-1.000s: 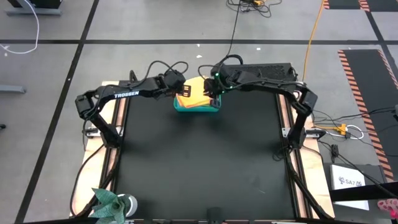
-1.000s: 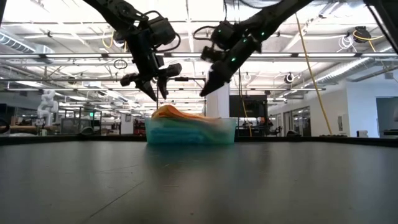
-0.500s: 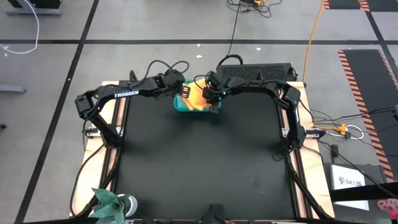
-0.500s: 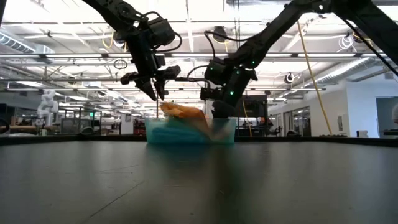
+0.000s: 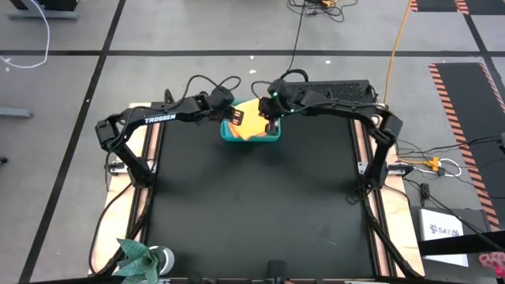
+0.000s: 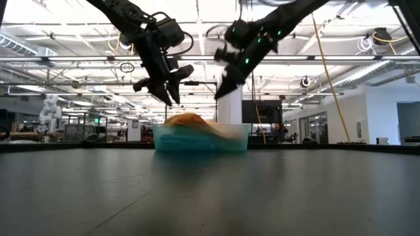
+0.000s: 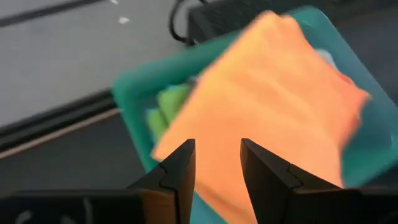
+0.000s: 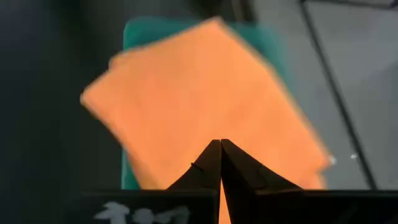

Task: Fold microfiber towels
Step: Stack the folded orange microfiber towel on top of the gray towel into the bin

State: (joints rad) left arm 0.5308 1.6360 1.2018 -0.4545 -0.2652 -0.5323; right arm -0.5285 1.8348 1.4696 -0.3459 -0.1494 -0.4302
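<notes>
Orange-yellow towel (image 5: 251,120) topping the teal bin (image 5: 251,139) at the table's far edge, left gripper (image 7: 217,163) spread above it, right gripper (image 8: 221,163) pressed together, empty

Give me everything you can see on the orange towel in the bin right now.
The orange towel is a soft, plain square cloth lying on top of the pile in the teal bin at the table's far edge. It sits skewed to the bin, corners overhanging the rim, humped slightly in the middle. A green towel peeks from beneath. Both end effectors hang above; neither touches it.
</notes>
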